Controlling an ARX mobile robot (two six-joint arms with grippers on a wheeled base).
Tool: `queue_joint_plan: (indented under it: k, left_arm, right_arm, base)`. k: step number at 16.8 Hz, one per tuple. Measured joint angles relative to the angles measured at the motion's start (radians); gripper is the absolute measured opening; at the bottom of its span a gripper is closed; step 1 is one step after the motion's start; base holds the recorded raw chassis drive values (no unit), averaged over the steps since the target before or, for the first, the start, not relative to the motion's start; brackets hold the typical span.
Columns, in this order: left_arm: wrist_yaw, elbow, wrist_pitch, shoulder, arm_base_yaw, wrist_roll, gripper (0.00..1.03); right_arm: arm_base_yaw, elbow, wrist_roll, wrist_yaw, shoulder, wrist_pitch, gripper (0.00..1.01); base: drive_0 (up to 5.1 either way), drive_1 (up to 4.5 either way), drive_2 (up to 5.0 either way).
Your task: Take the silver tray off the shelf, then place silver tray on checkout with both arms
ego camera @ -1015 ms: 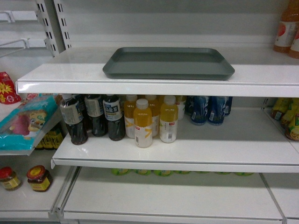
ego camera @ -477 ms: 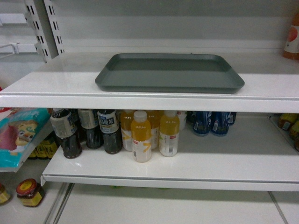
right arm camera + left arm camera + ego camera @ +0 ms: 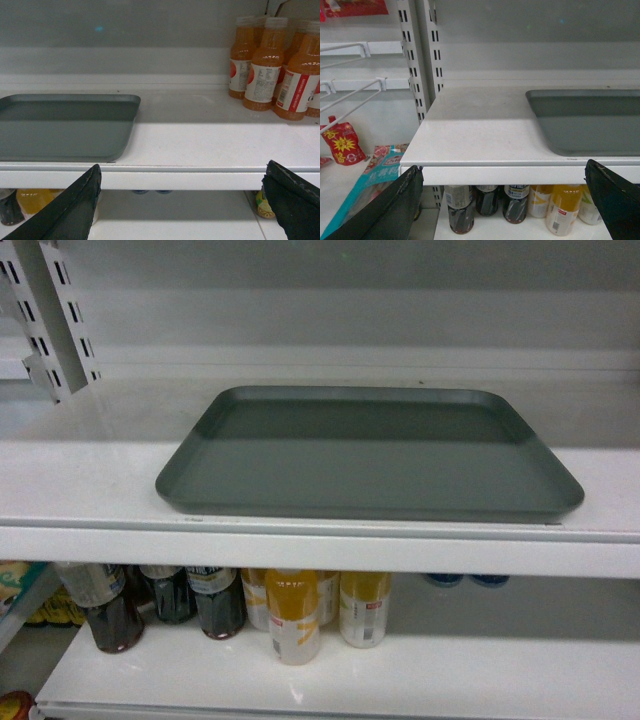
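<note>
Sitting flat on the shelf point(image 3: 90, 495) is the dark grey-green tray point(image 3: 370, 455), near the front edge (drink bottles point(image 3: 295, 615) are standing underneath). Both grippers, left point(image 3: 510, 200) and right point(image 3: 182, 200), are hanging in front of the shelf edge, fingers spread wide, gripping nothing, not touching the tray.

Tray point(image 3: 370, 455) lying flat on the shelf point(image 3: 90, 490), its long side along the shelf's front edge and its near rim just behind that edge; bare board to either side. Slotted upright point(image 3: 50, 320) at the shelf's back left corner. Juice bottles point(image 3: 272, 65) standing at the back of the shelf, well right of the tray. On the lower shelf point(image 3: 450, 670), under the tray's left half, a row of drink bottles point(image 3: 230, 605) near the front edge.
</note>
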Motion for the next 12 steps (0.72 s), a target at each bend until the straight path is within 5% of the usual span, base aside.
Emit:
queue_joint_plan:
  k: [4,12]
  left_arm:
    - [0.000,0.000,-0.001,0.000,0.000,0.000,0.98]
    - [0.000,0.000,-0.002,0.000,0.000,0.000,0.98]
  right_arm:
    - [0.000,0.000,0.000,0.000,0.000,0.002,0.98]
    - [0.000,0.000,0.000,0.000,0.000,0.000,0.98]
  base:
    - [0.0,4.34,-4.3]
    - [0.0,0.00,0.0]
